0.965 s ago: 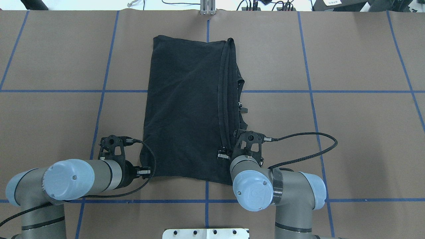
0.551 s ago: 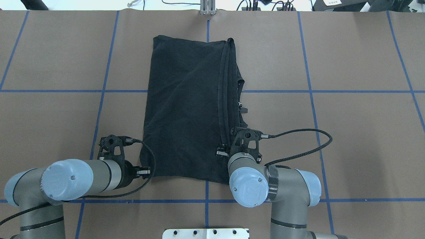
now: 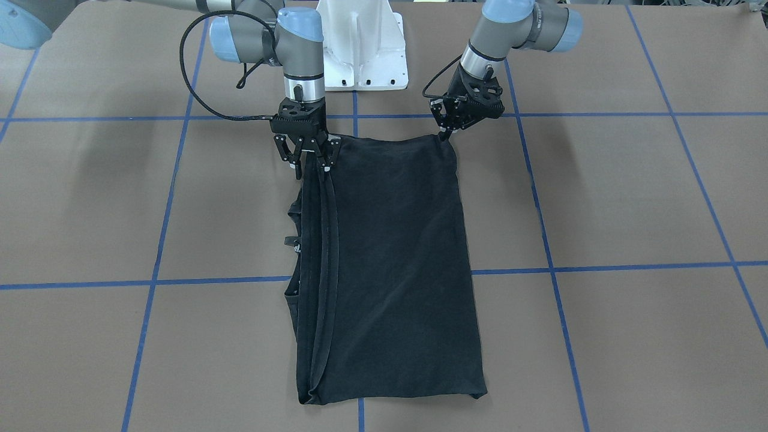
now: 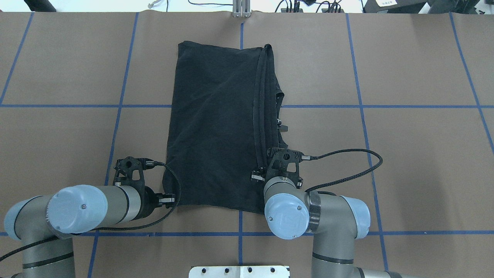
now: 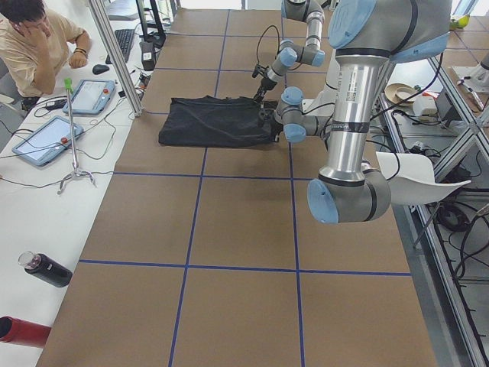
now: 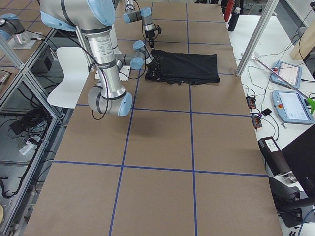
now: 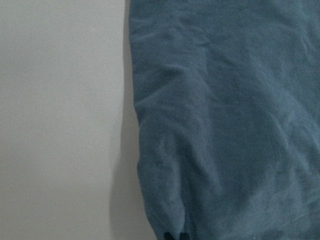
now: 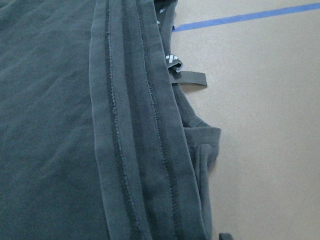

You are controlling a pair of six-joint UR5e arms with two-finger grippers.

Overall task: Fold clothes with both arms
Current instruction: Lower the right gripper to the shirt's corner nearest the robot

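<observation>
I am working at the near edge of the black T-shirt, which is lying flat on the brown table, doubled lengthwise with its long axis running away from me. My left claw is reaching in low from the side. Its fingers are looking drawn together on the near left corner, clamped on the cloth as far as I am judging from the front view. My right claw is hanging point-down over the near right corner with its fingers spread apart, straddling the stacked hems and gripping nothing yet.

What I am worrying about is that stack. Several hem layers are lying side by side there, slightly fanned, so closing here may be catching only the upper ones. The lower layers would then be trailing and spoiling the fold on the lift. A sleeve and a small label tab are sticking out just beside the hems and may be dragging loose too. If one claw is rising before the other is gripping, the edge will be skewing — and a thin pinch on the left corner could be slipping free
</observation>
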